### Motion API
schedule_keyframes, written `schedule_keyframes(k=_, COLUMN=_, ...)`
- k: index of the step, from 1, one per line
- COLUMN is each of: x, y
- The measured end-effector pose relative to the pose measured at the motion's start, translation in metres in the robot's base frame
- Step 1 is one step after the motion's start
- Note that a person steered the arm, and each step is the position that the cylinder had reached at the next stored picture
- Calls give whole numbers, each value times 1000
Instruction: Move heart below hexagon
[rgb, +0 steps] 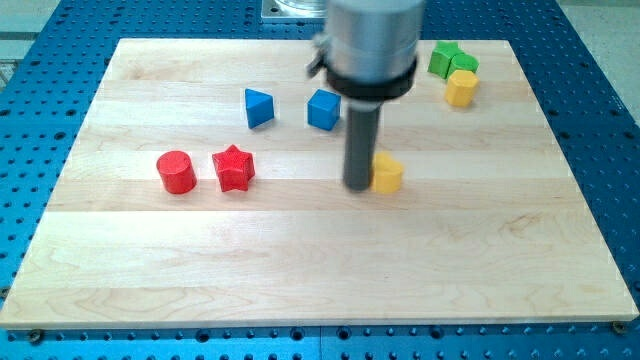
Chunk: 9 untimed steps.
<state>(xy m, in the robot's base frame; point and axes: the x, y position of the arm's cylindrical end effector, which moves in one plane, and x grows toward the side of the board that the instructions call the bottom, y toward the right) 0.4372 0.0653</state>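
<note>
View: single camera, raised, facing 12 o'clock and downward.
Nearness: moderate; the whole tabletop shows.
Arm: enters from 12 o'clock, largest there.

A pale wooden board lies on a blue perforated metal table under even light.

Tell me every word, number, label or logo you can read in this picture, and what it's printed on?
None: no readable text shows anywhere.
The wooden board, the coloured blocks and the blue perforated table are all unmarked.
The grey arm housing above my tip carries no legible label either.
</note>
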Motion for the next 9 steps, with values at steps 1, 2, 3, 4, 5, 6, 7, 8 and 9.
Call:
schedule_keyframes(k=1, x=6, y=-11)
schedule_keyframes(k=2, x=43, y=-48)
schedule_keyframes(k=3, x=31, y=6)
schedule_keyframes(k=4, x=-24, y=62)
schedule_keyframes(k=5, x=-21, y=47)
schedule_keyframes(k=6, x=41, y=61)
schedule_keyframes(k=7, x=-11, y=102)
schedule_keyframes(k=8, x=-64, y=105)
schedule_keyframes(k=9, x=-23, y=104)
